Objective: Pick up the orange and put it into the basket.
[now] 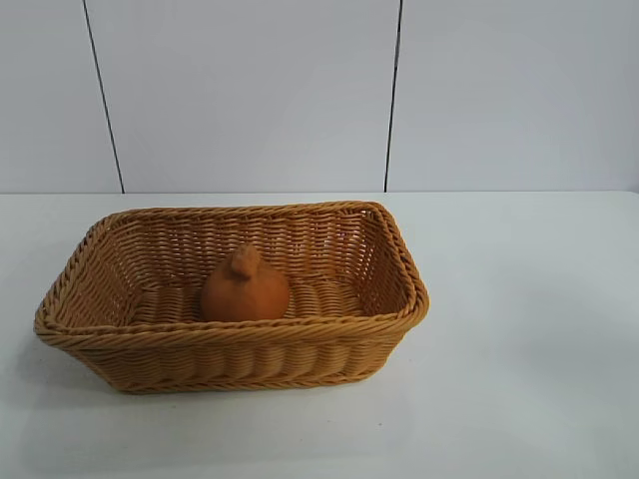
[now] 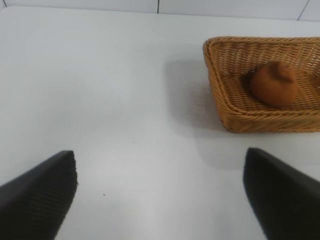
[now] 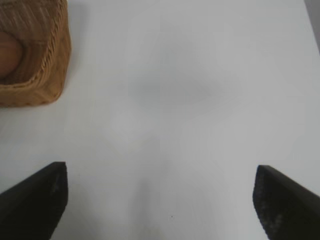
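Observation:
The orange point(image 1: 245, 286) is a dull orange-brown lump with a knob on top. It sits inside the tan wicker basket point(image 1: 230, 339) near the middle of the table. In the left wrist view the orange point(image 2: 274, 83) lies in the basket point(image 2: 222, 95), far from my left gripper point(image 2: 160, 187), which is open and empty over bare table. My right gripper point(image 3: 160, 192) is open and empty over bare table too. The right wrist view shows a basket corner point(image 3: 47, 75) with a sliver of the orange point(image 3: 9, 55) inside. Neither arm shows in the exterior view.
The white table point(image 1: 519, 329) spreads around the basket on all sides. A pale panelled wall point(image 1: 250, 90) stands behind the table's far edge.

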`<state>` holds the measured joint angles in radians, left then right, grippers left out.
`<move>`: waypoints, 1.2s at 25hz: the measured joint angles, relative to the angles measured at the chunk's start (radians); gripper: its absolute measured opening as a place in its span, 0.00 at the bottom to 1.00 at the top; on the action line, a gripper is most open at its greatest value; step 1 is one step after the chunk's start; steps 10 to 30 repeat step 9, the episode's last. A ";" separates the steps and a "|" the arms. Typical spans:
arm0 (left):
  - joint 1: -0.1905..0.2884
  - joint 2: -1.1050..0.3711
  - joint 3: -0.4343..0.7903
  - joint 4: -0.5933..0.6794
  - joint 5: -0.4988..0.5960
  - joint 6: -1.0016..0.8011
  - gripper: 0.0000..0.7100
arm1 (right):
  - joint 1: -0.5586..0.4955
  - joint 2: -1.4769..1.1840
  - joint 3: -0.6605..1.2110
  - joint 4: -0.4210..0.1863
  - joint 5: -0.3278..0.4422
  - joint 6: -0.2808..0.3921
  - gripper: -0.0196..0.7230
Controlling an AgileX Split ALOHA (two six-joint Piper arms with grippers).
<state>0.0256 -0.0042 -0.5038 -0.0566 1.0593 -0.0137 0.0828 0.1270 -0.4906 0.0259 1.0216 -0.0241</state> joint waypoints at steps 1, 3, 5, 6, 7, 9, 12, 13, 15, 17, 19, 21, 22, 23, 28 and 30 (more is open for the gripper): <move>0.000 0.000 0.000 0.000 0.000 0.000 0.91 | 0.000 -0.041 0.000 0.000 0.000 0.000 0.96; 0.000 0.000 0.000 0.000 0.000 0.000 0.91 | 0.000 -0.109 0.000 -0.001 0.001 0.000 0.96; 0.000 0.000 0.000 0.000 0.000 0.000 0.91 | 0.000 -0.129 0.000 -0.002 0.001 0.000 0.96; 0.000 0.000 0.000 0.000 0.000 0.000 0.91 | 0.000 -0.130 0.000 -0.004 0.001 0.000 0.96; 0.000 0.000 0.000 0.000 0.000 0.000 0.91 | 0.000 -0.132 0.000 -0.005 0.001 0.000 0.96; 0.000 0.000 0.000 0.000 0.000 0.000 0.91 | 0.000 -0.134 0.000 -0.005 0.001 0.000 0.96; 0.000 0.000 0.000 0.000 0.000 0.000 0.91 | 0.000 -0.134 0.000 -0.005 0.001 0.000 0.96; 0.000 0.000 0.000 0.000 0.000 0.000 0.91 | 0.000 -0.134 0.000 -0.005 0.001 0.000 0.96; 0.000 0.000 0.000 0.000 0.000 0.000 0.91 | 0.000 -0.134 0.000 -0.005 0.001 0.000 0.96; 0.000 0.000 0.000 0.000 0.000 0.000 0.91 | 0.000 -0.134 0.000 -0.005 0.001 0.000 0.96; 0.000 0.000 0.000 0.000 0.000 0.000 0.91 | 0.000 -0.134 0.000 -0.005 0.001 0.000 0.96; 0.000 0.000 0.000 0.000 0.000 0.000 0.91 | 0.000 -0.134 0.000 -0.005 0.001 0.000 0.96; 0.000 0.000 0.000 0.000 0.000 0.000 0.91 | 0.000 -0.134 0.000 -0.005 0.001 0.000 0.96; 0.000 0.000 0.000 0.000 0.000 0.000 0.91 | 0.000 -0.134 0.000 -0.005 0.001 0.000 0.96; 0.000 0.000 0.000 0.000 0.000 0.000 0.91 | 0.000 -0.134 0.000 -0.005 0.001 0.000 0.96; 0.000 0.000 0.000 0.000 0.000 0.000 0.91 | 0.000 -0.134 0.000 -0.005 0.001 0.000 0.96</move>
